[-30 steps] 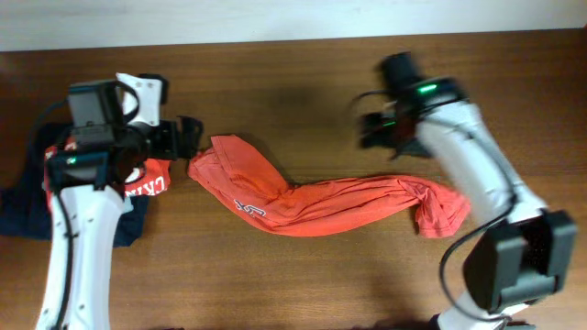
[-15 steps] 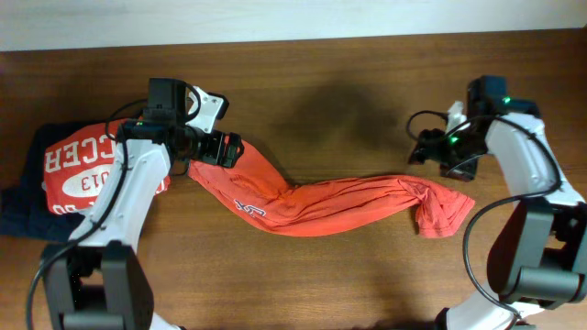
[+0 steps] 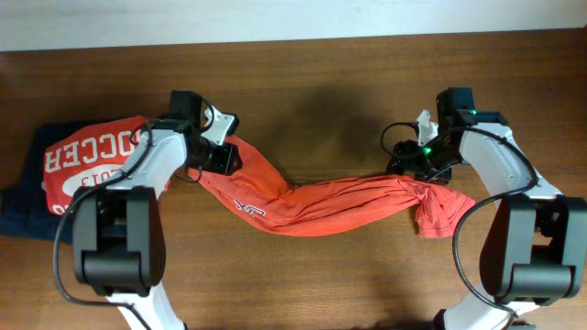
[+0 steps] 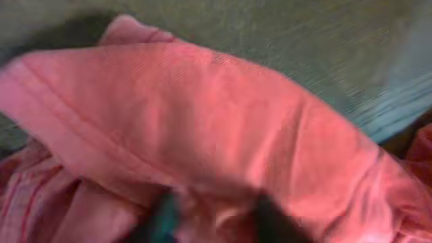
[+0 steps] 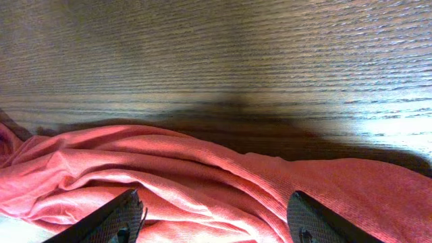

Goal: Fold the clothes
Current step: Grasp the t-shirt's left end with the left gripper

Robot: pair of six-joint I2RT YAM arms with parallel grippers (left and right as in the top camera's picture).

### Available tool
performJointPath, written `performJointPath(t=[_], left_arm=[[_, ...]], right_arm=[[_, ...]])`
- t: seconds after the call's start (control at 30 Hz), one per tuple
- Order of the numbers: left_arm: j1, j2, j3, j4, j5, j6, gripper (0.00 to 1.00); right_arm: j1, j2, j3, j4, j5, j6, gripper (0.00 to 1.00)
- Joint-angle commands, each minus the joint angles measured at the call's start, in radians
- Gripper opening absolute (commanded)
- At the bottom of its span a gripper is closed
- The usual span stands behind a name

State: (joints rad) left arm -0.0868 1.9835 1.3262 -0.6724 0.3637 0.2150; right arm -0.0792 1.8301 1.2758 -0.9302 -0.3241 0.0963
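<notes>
The clothes point(image 3: 321, 206), an orange-red T-shirt, lie bunched in a long strip across the middle of the table. My left gripper point(image 3: 227, 158) is pressed into the strip's left end. The left wrist view is blurred: cloth point(image 4: 202, 121) fills it, and a fold sits between the two fingers of the left gripper point(image 4: 217, 219), which stand partly closed. My right gripper point(image 3: 404, 165) is just above the strip near its right end. In the right wrist view the gripper point(image 5: 219, 219) is partly open, its fingertips point(image 5: 125, 216) just above the rumpled cloth point(image 5: 202, 169).
A red shirt with white SOCCER print point(image 3: 83, 170) lies on a dark navy garment point(image 3: 18, 211) at the left edge, just behind my left arm. Bare wooden table point(image 3: 312, 101) stretches behind the strip. The shirt's right end point(image 3: 445, 211) is bunched in a lump.
My left gripper came right onto the shirt's left end and its jaws narrowed into the cloth. My right gripper swung out right, then came back left over the strip.
</notes>
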Motion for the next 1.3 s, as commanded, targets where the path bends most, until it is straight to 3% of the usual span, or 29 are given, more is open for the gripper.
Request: performJointPath(t=[0.0, 0.2, 0.4, 0.47, 0.63, 0.73, 0.77, 0.87, 1.07, 1.27], left_arm=[[-0.007, 0.01, 0.016, 0.003, 0.026, -0.009, 0.01], [-0.007, -0.078, 0.155, -0.103, 0.026, -0.019, 0.01], [-0.007, -0.215, 0.27, -0.155, -0.024, -0.019, 0.01], [-0.007, -0.235, 0.27, -0.158, -0.032, -0.019, 0.01], [-0.007, -0.239, 0.27, -0.179, -0.039, -0.019, 0.01], [-0.007, -0.239, 0.27, -0.179, -0.063, -0.019, 0.01], [-0.007, -0.241, 0.27, -0.183, -0.107, -0.02, 0.01], [0.0, -0.269, 0.27, -0.185, -0.227, -0.076, 0.01], [0.024, -0.406, 0.309, -0.146, -0.258, -0.094, 0.01], [0.024, -0.482, 0.318, -0.144, -0.338, -0.095, 0.01]], right_arm=[[0.003, 0.006, -0.004, -0.003, -0.013, -0.011, 0.73], [-0.013, 0.006, -0.004, 0.002, 0.039, -0.01, 0.73], [-0.02, 0.006, -0.003, 0.031, -0.009, -0.014, 0.66], [-0.02, 0.006, -0.003, 0.043, -0.031, -0.024, 0.55], [-0.012, 0.006, -0.005, 0.029, -0.108, -0.131, 0.46], [0.004, 0.006, -0.018, -0.007, -0.014, -0.114, 0.54], [0.007, 0.006, -0.018, -0.021, -0.014, -0.114, 0.6], [0.006, 0.006, -0.018, -0.039, 0.023, -0.056, 0.66], [0.006, 0.006, -0.018, -0.039, -0.005, -0.055, 0.73], [0.006, 0.006, -0.018, -0.042, -0.09, -0.142, 0.77]])
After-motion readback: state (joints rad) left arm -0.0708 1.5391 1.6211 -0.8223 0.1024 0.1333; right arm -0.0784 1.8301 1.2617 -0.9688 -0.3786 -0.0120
